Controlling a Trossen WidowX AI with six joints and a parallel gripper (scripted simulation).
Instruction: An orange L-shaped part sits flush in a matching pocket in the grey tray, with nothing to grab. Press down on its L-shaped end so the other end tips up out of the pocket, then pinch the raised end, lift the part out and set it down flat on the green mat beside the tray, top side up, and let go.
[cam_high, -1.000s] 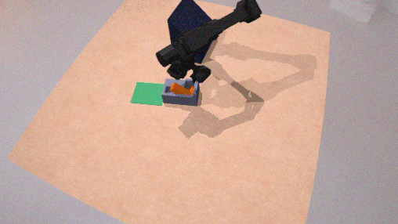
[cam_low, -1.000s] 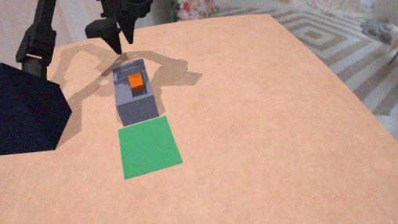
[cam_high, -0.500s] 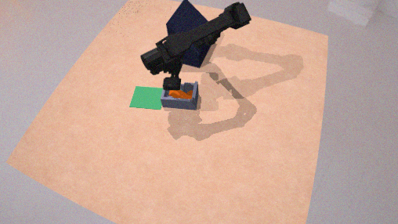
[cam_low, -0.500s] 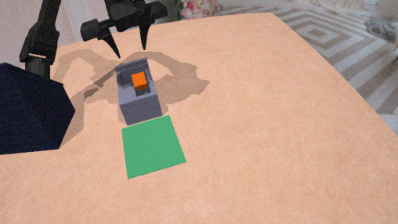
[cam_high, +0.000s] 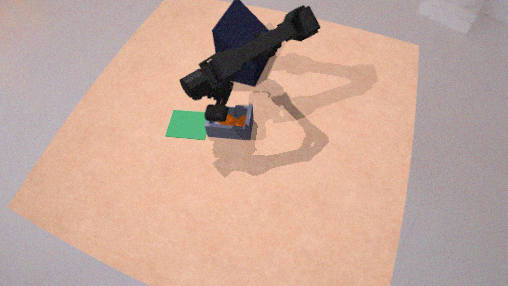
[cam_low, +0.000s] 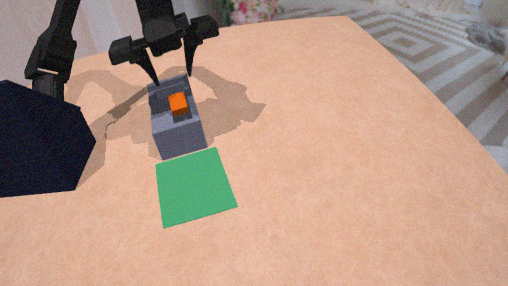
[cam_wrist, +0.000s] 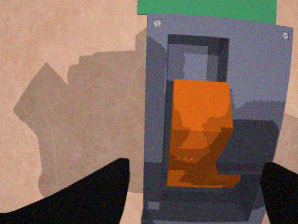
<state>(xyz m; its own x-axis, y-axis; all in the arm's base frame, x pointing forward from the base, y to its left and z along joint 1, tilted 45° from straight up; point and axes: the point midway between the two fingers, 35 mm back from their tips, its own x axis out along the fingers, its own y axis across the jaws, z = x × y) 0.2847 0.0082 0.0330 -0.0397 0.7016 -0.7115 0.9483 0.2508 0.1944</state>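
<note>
Part, orange, L-shaped (cam_high: 239, 120) (cam_low: 178, 103) (cam_wrist: 201, 110): one, in the pocket of the tray, tilted. Its end toward the mat stands raised out of the pocket; the L-shaped end sits low at the other end. Nothing grips it.

Tray, grey (cam_high: 229, 133) (cam_low: 180, 141) (cam_wrist: 260, 75): one, on the table, pocket upward, bare pocket floor showing under and beside the raised end.

Fingers (cam_low: 173, 81), black, one pair: parted, holding nothing, above the tray, one toward each long side of it. In the wrist view the part lies between them, touched by neither.

Mat, green (cam_high: 186, 125) (cam_low: 196, 187) (cam_wrist: 205, 7): one, flat, just beside the tray; left of it in the top view, on the near side in the exterior view.

Table, pale orange (cam_high: 210, 220) (cam_low: 350, 165) (cam_wrist: 75, 30): carries all the above.

Step, as judged: pressing done, pinch of the raised end next, with the fingers shifted toward the mat and lowered.

Hazards, as judged: a fingertip landing on the tray wall, if lowered off centre; the raised end knocked back flush, if brushed from above; a slip on the sloping faces, if pinched too high; the low end jamming in the pocket, if pulled askew; the part landing tilted, if released unlevelled.
</note>
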